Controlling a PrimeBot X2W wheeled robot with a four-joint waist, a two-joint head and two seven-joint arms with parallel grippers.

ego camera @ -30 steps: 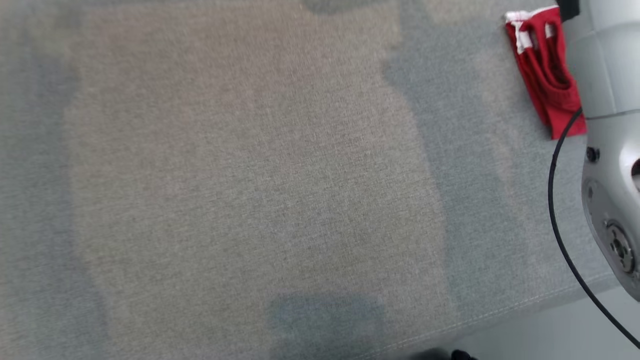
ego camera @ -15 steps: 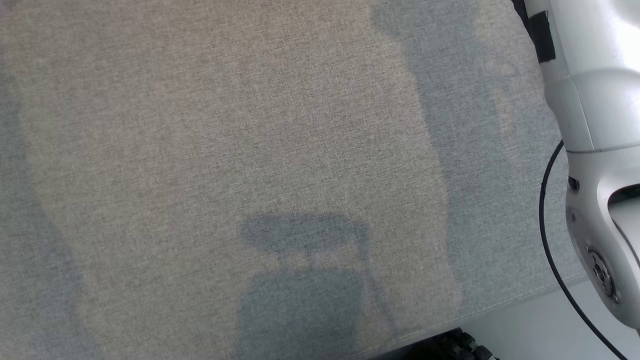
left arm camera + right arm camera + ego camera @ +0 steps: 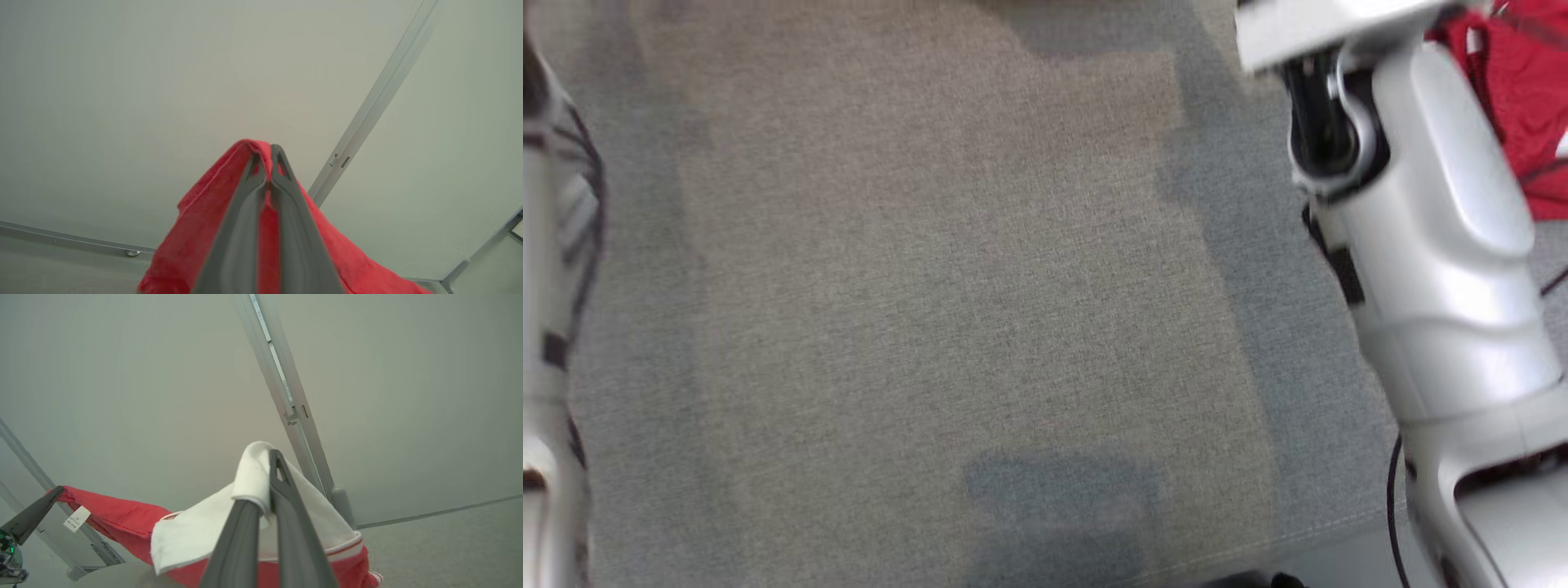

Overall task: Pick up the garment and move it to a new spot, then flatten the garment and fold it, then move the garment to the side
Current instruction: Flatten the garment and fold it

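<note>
The garment (image 3: 192,535), red with a white panel and white trim, is held at two points and spans between both tools. The right tool (image 3: 265,457) is pressed together on the white section, which folds over its fingertips. The left tool (image 3: 269,153) is pressed together on a fold of red fabric; in the right wrist view the same tool shows at the far left, beside a small white label (image 3: 76,518). In the blurred head view, another red garment shows at the upper right, behind the pale right forearm (image 3: 1429,245). The grey woven table (image 3: 931,286) lies below. A pale wall with a metal rail (image 3: 282,392) lies behind.
</note>
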